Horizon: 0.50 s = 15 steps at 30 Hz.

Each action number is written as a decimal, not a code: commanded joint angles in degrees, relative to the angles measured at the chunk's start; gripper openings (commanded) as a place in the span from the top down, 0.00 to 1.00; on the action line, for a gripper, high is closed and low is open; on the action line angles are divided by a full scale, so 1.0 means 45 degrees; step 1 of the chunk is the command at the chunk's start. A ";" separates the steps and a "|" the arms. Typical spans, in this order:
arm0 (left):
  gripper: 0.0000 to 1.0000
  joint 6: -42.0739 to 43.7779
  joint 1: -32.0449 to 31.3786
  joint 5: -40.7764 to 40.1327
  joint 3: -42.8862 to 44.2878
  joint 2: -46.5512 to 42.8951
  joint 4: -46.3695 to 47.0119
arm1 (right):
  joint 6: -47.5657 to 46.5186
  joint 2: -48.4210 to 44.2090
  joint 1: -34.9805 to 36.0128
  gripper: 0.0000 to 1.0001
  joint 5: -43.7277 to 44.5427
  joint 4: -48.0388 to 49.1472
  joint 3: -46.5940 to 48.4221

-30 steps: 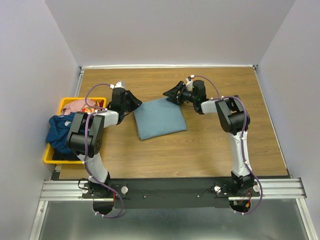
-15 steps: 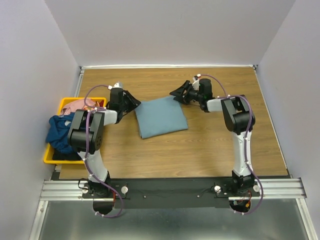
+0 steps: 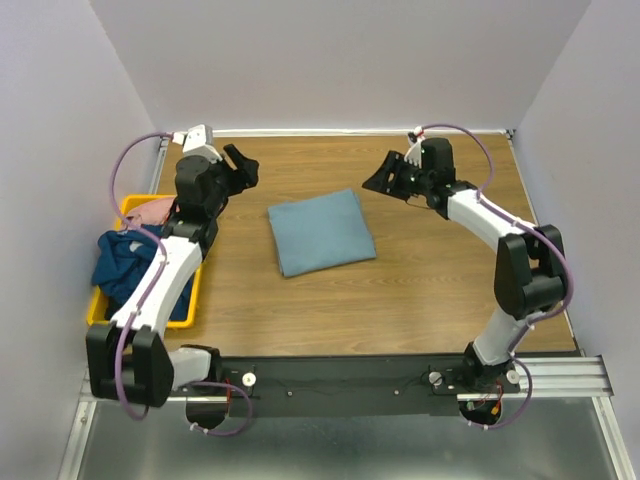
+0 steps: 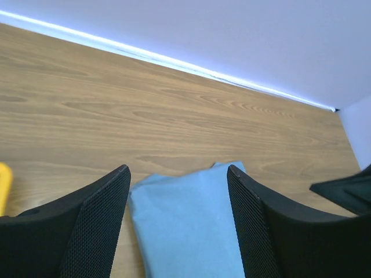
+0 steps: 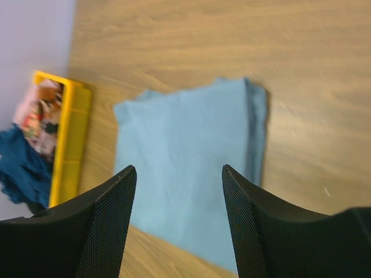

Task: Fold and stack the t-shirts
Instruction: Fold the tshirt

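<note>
At the far left of the top view, find a yellow bin (image 3: 96,320) against the left edge of the wooden table (image 3: 420,290), holding a dark navy t-shirt (image 3: 118,265) that spills over its left rim and a pink patterned t-shirt (image 3: 152,210) bunched at its far end. Just right of the bin's far end, see the left gripper (image 3: 240,170) held over bare wood in the upper left of the frame, fingers spread apart and clamped on nothing. From the left wrist view, confirm the gap: two black mesh-faced fingers (image 4: 93,226) wide apart, with wood and a corner of cloth showing between them. At the centre of the top view, find the light blue-grey t-shirt (image 3: 320,232) folded into a slightly tilted rectangle, lying flat on the wood, apart from both grippers. Further right, toward the upper right, see the right gripper (image 3: 382,176) held above the table near the shirt's far right corner, touching no cloth. From the right wrist view, read its fingers (image 5: 98,231) as spread too, framing the folded shirt, with the bin at that view's left edge.
</note>
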 commanded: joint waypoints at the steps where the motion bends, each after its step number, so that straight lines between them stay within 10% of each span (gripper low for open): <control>1: 0.24 0.1693 0.0051 -0.1169 -0.0828 -0.1647 -0.2550 | -0.1969 -0.0959 0.0001 0.33 0.1581 -0.3147 -0.1064; 15: 0.19 0.0836 -0.0202 -0.0057 -0.3663 -0.3530 -0.3822 | -0.2323 -0.1781 0.0626 0.35 0.2130 -0.4282 -0.2588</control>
